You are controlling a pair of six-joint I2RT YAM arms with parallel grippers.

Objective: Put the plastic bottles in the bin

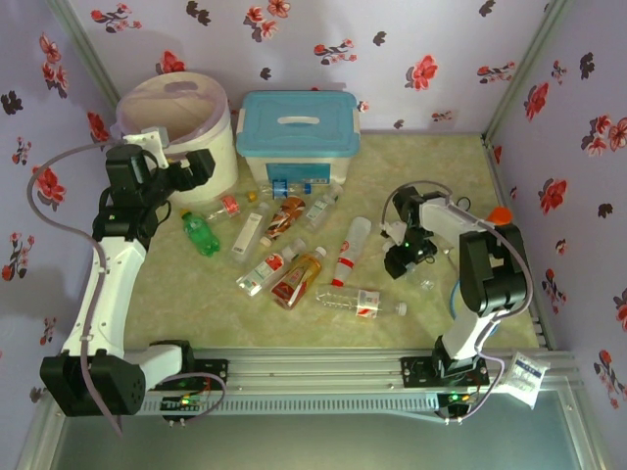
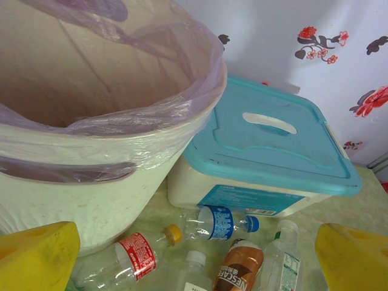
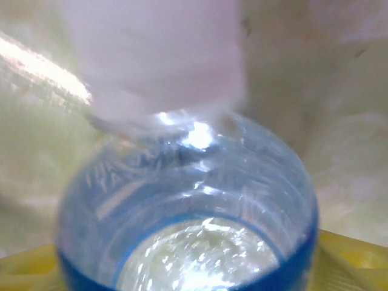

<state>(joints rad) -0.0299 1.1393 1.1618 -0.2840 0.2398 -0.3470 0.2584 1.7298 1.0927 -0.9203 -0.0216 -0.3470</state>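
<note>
A clear bottle with a blue label band is seen closest. Its glossy, ribbed shoulder tapers to a white cap pointed away, so the long axis runs straight out from the wrist. It is flanked at the label by the yellow right fingers; whether it is pinched cannot be told. It is found well apart from the bin, beyond the other bottles scattered on the bench. Beside the bin's rim, the left fingers are held spread and empty. The bin is lined with thin, crinkled pink film.
</note>
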